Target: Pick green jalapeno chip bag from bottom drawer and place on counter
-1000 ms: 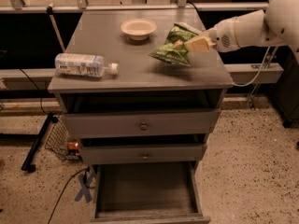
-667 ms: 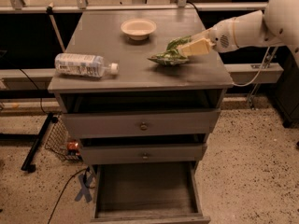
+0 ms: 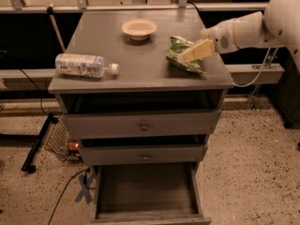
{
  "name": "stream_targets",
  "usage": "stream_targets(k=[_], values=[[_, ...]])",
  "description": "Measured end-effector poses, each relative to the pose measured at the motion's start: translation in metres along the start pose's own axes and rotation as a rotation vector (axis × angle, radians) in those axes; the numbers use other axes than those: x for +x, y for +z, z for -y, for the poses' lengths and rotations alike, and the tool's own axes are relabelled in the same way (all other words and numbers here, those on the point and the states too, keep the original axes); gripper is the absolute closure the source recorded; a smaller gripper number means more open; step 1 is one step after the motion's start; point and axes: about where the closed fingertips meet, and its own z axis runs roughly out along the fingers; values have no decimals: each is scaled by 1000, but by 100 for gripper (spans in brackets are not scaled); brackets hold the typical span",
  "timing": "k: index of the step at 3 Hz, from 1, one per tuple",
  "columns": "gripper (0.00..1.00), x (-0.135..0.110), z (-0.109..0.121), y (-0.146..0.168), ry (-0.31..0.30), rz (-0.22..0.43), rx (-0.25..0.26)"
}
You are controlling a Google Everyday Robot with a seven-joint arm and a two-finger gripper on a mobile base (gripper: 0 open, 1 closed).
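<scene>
The green jalapeno chip bag [image 3: 180,55] lies on the counter [image 3: 140,60] near its right edge. My gripper [image 3: 196,51] reaches in from the right, low over the counter. Its pale fingers [image 3: 199,49] sit wide apart at the bag's right side and no longer hold it. The bottom drawer [image 3: 147,193] is pulled open at floor level, and its tray shows nothing inside.
A clear plastic bottle [image 3: 84,64] lies on its side on the counter's left part. A small pale bowl [image 3: 138,28] stands at the back centre. The two upper drawers [image 3: 143,124] stand slightly open. A wire basket [image 3: 63,142] and cables lie on the floor to the left.
The bag has come down from a tilted hold above the counter to lie on the counter. My gripper has opened and stays close to it.
</scene>
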Motion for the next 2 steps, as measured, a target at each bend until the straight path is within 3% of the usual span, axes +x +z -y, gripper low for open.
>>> stream_targets(k=[1,2], values=[[0,8,11,0,14,8,3],[0,29,35,-19,66,14,61]])
